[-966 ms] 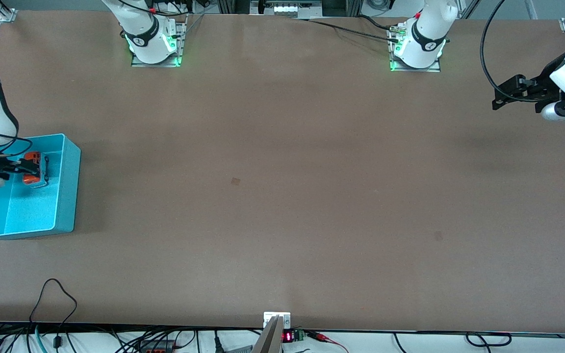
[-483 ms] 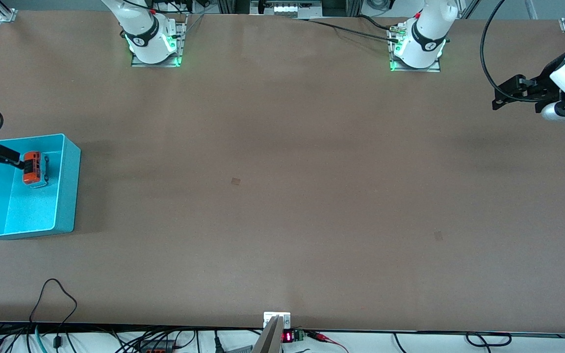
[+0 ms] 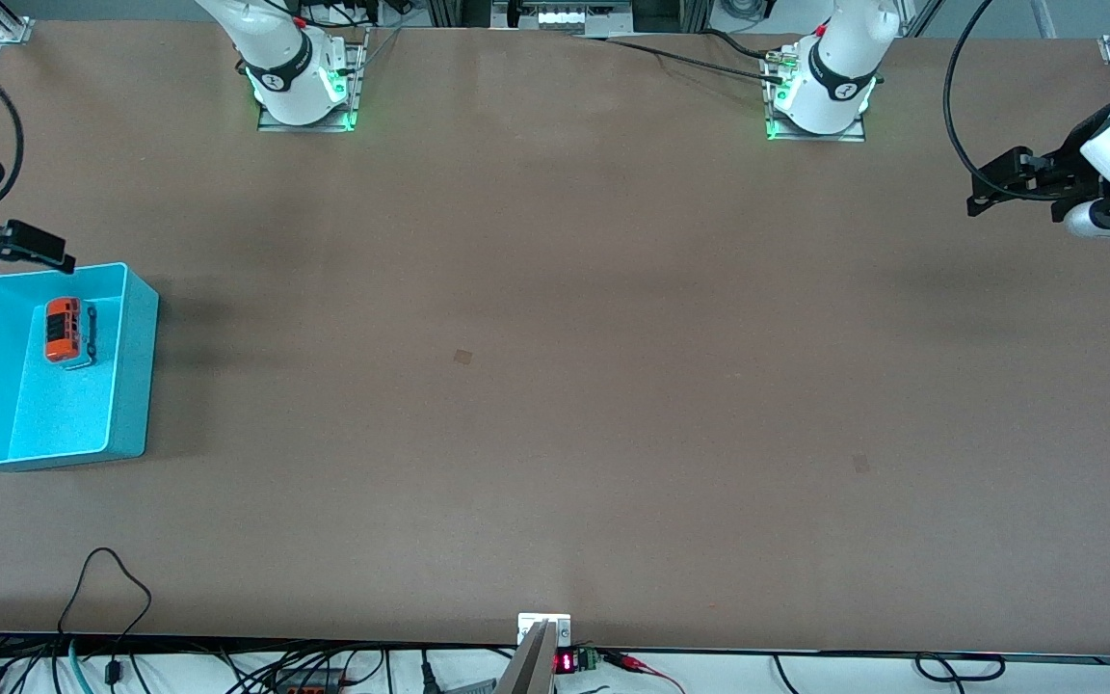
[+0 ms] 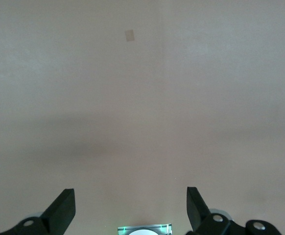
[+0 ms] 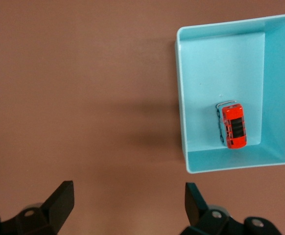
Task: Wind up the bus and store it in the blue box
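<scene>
The orange bus (image 3: 67,331) lies inside the blue box (image 3: 126,386), on its floor at the end nearer the robots' bases. The box stands at the right arm's end of the table. In the right wrist view the bus (image 5: 234,126) sits in the box (image 5: 184,122) with nothing holding it. My right gripper (image 3: 35,253) is open and empty, raised over the table just past the box's rim; its jaws (image 5: 128,205) stand wide apart over bare table. My left gripper (image 3: 998,183) is open and empty, waiting raised over the left arm's end of the table, jaws (image 4: 130,208) spread.
The brown table (image 3: 555,386) carries two small darker patches (image 3: 462,357) (image 3: 861,465). The arm bases (image 3: 304,87) (image 3: 820,96) stand along the edge farthest from the front camera. Cables (image 3: 107,588) lie at the edge nearest that camera.
My right gripper let go of the bus, which now rests in the box, then rose and drew back out of the box toward the bases. The left arm has not moved.
</scene>
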`<state>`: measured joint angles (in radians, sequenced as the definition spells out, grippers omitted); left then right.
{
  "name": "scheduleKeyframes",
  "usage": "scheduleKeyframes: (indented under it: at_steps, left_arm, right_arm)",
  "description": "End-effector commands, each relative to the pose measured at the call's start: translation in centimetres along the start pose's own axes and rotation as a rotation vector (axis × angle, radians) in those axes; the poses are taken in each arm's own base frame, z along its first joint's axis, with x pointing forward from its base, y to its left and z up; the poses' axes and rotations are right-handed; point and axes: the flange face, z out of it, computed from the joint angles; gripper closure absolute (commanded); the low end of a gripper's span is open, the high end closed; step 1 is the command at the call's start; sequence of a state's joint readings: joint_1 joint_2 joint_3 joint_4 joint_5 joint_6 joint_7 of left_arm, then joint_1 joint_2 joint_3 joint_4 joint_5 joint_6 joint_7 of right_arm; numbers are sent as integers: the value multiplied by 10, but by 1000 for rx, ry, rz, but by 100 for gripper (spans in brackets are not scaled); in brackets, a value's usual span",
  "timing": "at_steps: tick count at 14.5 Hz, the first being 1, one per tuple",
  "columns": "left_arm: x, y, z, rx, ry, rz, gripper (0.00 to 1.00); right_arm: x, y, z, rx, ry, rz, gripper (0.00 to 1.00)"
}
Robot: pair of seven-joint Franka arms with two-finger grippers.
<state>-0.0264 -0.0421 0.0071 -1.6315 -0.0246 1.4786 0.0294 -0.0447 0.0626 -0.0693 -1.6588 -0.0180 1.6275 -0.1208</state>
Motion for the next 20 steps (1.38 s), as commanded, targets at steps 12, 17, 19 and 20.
scheduleKeyframes:
  at_steps: [12, 17, 19, 20]
  left_arm:
    - [2, -1, -4, -2, -4, 9, 0]
    - [1, -1, -4, -2, -9, 9, 0]
    - [1, -1, -4, -2, -9, -2, 0]
    - [2, -1, -3, -2, -10, -7, 0]
  right_arm:
    - [-9, -36, -10, 5, -58, -36, 0]
    - [-9, -37, -8, 5, -64, -40, 0]
    - [-9, -38, -8, 5, -66, -41, 0]
    - [-9, -37, -8, 5, -66, -40, 0]
